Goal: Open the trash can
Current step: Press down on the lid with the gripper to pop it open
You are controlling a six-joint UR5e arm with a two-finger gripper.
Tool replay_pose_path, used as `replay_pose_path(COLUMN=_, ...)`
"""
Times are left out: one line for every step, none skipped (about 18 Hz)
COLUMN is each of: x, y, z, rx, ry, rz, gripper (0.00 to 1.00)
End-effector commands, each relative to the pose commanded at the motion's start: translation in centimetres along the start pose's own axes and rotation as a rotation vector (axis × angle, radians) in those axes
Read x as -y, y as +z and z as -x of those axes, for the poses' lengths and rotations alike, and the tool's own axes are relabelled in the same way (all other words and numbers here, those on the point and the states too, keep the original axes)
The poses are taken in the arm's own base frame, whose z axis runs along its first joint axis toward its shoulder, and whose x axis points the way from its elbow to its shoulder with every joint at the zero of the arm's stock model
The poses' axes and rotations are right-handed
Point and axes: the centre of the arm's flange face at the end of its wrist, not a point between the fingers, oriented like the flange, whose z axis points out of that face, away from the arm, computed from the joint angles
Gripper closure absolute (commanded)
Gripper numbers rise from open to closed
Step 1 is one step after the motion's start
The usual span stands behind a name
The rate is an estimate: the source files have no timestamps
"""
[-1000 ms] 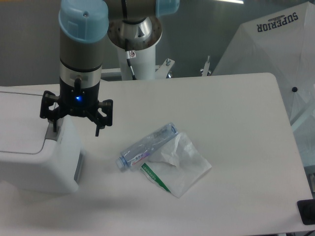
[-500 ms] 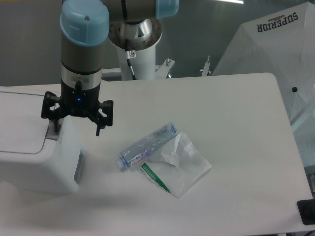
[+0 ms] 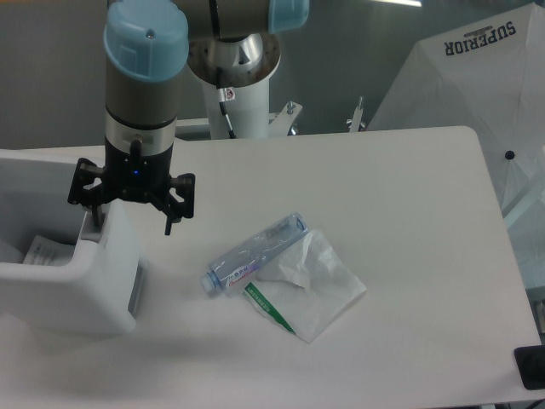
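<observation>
Table (image 3: 409, 256), white, carries everything in view. Trash can (image 3: 94, 290), the large white boxy bin, stands directly beneath the fingers at the near left corner; its top shows an open cavity with something pale lying inside, and no flat lid covers it, so the opening appears essentially done. Whether the lid has swung fully back cannot be told, as it runs out of view. Gripper (image 3: 132, 217) hangs over the bin's right rim with its fingers spread apart, one fingertip (image 3: 92, 220) at or just above the grey strip on the rim, the other (image 3: 169, 228) outside the bin wall, clamped on nothing. What remains is probably only to lift clear. Plastic bag (image 3: 315, 285) and clear bottle (image 3: 255, 256) lie touching each other, well to the right of the fingers.
</observation>
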Motion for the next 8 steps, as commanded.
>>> replay_pose_path(x=0.4, y=-0.9, z=-0.1, rx=0.007, ry=0.009, rz=-0.022, gripper=0.0)
replay_pose_path(x=0.6, y=-1.6, z=-0.1, rx=0.013, ry=0.02, rz=-0.041, gripper=0.0)
replay_pose_path(x=0.8, y=-2.0, z=0.1, rx=0.019, ry=0.033, rz=-0.058, gripper=0.0)
replay_pose_path(x=0.8, y=-2.3, z=0.3, rx=0.028, ry=0.053, rz=-0.066, gripper=0.0)
replay_pose_path(x=0.8, y=-3.1, z=1.4, rx=0.052, ry=0.056, rz=-0.079, gripper=0.0)
replay_pose_path(x=0.8, y=-3.5, z=2.9, rx=0.081, ry=0.059, rz=-0.08, gripper=0.0)
replay_pose_path(x=0.8, y=-3.6, z=3.8, rx=0.115, ry=0.074, rz=-0.075, gripper=0.0)
replay_pose_path(x=0.7, y=-3.5, z=4.7, rx=0.155, ry=0.092, rz=-0.058, gripper=0.0)
